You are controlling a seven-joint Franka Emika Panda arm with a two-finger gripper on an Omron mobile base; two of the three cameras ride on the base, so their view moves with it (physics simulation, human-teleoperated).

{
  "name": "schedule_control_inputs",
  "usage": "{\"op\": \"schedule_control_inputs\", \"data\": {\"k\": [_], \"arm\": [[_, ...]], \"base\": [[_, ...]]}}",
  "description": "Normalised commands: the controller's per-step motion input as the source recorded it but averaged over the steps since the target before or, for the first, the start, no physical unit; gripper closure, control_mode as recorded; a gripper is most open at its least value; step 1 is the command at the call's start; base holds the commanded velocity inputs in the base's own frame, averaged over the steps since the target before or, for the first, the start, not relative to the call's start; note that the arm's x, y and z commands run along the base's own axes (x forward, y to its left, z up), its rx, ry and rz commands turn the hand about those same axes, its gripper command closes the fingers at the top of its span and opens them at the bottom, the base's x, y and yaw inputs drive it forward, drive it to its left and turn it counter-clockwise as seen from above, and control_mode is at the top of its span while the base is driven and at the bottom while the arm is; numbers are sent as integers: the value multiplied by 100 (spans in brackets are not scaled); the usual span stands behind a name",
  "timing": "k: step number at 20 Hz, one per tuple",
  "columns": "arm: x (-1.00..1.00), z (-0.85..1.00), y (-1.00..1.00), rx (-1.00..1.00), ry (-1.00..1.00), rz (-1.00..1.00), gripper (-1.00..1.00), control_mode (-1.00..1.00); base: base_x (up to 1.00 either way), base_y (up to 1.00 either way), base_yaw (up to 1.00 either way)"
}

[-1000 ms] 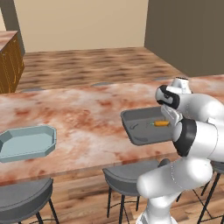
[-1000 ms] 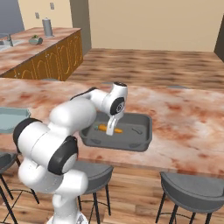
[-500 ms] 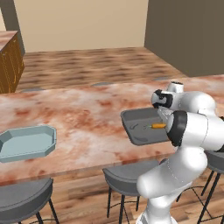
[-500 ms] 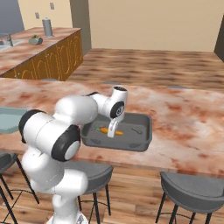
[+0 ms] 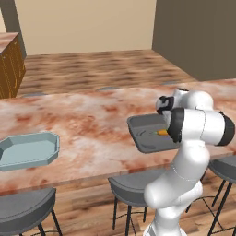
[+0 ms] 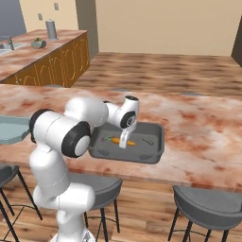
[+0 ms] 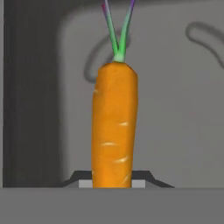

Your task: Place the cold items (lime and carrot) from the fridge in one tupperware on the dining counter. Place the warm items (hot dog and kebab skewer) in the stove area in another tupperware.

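Observation:
An orange carrot (image 7: pixel 114 131) with a green top is clamped between my dark fingertips (image 7: pixel 144 176), so my gripper (image 7: pixel 113 181) is shut on it. It sits low inside the dark grey tupperware (image 6: pixel 152 156) on the dining counter, where the carrot (image 6: pixel 118 141) lies roughly level by my gripper (image 6: pixel 124 143). Whether it touches the floor of the container I cannot tell. From the left, the carrot (image 5: pixel 162 132) peeks out beside my forearm over the same tupperware (image 5: pixel 142 124). Lime, hot dog and kebab skewer are out of view.
A second, light blue tupperware (image 5: pixel 27 150) rests on the marble counter (image 5: pixel 92 124) far to the left. Grey bar stools (image 6: pixel 208 203) stand along the near edge. A wooden-fronted kitchen counter (image 6: pixel 52 56) with a kettle stands at the back left.
My elbow has folded in closer to the counter. The carrot has stayed low in the grey tupperware, shifting slightly left, with the gripper shut on it throughout.

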Motion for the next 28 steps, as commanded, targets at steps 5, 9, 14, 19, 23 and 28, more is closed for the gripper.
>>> {"op": "schedule_control_inputs", "data": {"k": [5, 9, 14, 19, 23, 28], "arm": [[36, -22, -5, 0, 0, 0, 100, -100], [36, -25, -1, 0, 0, 0, 100, -100], [36, -25, 0, 0, 0, 0, 100, -100], [35, -27, 0, 0, 0, 0, -100, -100], [22, -22, 0, 0, 0, 0, -100, -100], [-7, -1, 0, 0, -3, 0, -100, -100]], "base": [[0, 0, 0], [0, 0, 0], [0, 0, 0], [0, 0, 0], [0, 0, 0], [0, 0, 0]]}}
